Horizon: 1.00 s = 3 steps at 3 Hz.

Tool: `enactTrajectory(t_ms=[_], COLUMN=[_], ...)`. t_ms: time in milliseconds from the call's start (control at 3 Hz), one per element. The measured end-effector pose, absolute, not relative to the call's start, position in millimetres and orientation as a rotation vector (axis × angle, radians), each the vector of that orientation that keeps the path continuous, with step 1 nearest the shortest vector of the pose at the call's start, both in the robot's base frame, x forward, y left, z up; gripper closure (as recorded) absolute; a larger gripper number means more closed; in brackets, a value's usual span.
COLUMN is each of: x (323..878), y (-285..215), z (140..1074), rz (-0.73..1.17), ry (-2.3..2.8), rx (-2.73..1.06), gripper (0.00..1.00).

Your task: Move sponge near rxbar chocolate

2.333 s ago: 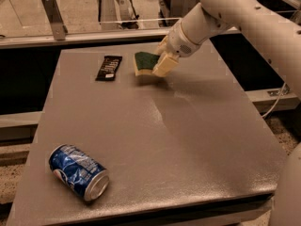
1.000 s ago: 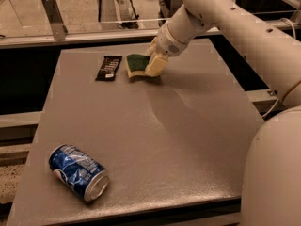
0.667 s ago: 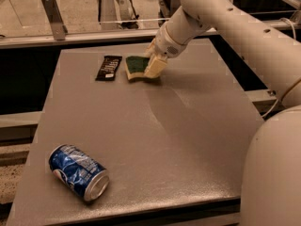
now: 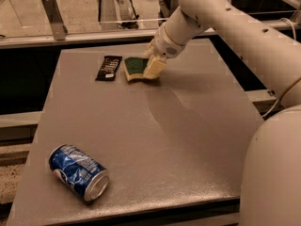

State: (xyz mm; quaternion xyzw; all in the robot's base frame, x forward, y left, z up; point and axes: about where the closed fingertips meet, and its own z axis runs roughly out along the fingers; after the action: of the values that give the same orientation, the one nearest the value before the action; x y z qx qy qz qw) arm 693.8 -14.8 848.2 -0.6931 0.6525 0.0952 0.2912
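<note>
In the upper middle of the frame, the gripper (image 4: 151, 66) seems to clasp the right end of the sponge (image 4: 134, 66), low over the table (image 4: 188, 126). The sponge sits just right of the snack bar (image 4: 108, 68), and a blue can (image 4: 79, 172) lies at the lower left.

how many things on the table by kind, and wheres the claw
sponge: 1
bar: 1
can: 1
total: 3
The claw is at the sponge's right end, on the far side of the table.
</note>
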Motion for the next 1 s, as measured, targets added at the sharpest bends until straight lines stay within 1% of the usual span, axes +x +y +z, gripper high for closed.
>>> enactTrajectory(t_ms=[333, 667, 1000], x=[692.9, 692.9, 695.1], y=[-12.9, -9.5, -9.4], z=[846.7, 846.5, 849.4], rz=[0.257, 0.263, 0.27], ry=[1.736, 1.728, 1.724], rx=[-1.856, -1.876, -1.885], gripper=[1.0, 0.82, 0.58])
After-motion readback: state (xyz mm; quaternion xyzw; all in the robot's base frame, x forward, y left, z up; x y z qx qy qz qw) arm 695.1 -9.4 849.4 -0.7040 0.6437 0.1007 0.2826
